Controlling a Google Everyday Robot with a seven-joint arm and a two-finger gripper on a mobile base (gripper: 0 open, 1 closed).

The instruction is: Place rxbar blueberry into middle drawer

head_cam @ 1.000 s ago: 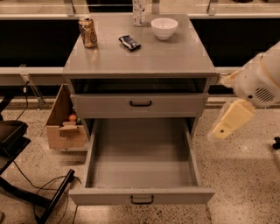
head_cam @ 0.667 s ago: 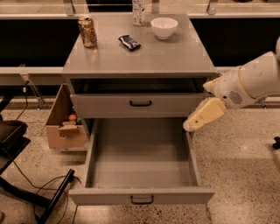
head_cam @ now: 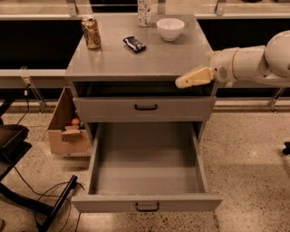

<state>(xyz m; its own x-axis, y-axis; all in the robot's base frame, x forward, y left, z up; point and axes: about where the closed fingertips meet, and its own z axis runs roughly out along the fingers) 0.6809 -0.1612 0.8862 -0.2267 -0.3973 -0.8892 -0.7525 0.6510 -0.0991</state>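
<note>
The rxbar blueberry [head_cam: 134, 44], a small dark bar with white markings, lies flat on the grey cabinet top [head_cam: 136, 61], between the soda can and the bowl. The middle drawer [head_cam: 147, 170] is pulled fully out and holds nothing; its front carries a small black handle [head_cam: 147, 207]. My gripper [head_cam: 181, 82] reaches in from the right, above the front right edge of the cabinet top. It is empty and sits to the right of and nearer than the bar, well apart from it.
A gold-brown soda can [head_cam: 91, 32] stands at the back left of the top. A white bowl [head_cam: 170, 28] and a bottle [head_cam: 144, 11] stand at the back. The upper drawer [head_cam: 145, 108] is shut. A cardboard box [head_cam: 68, 129] sits left of the cabinet.
My arm has moved back and left, from beside the open drawer on the right to the front right edge of the cabinet top. The bar and drawer have not moved.
</note>
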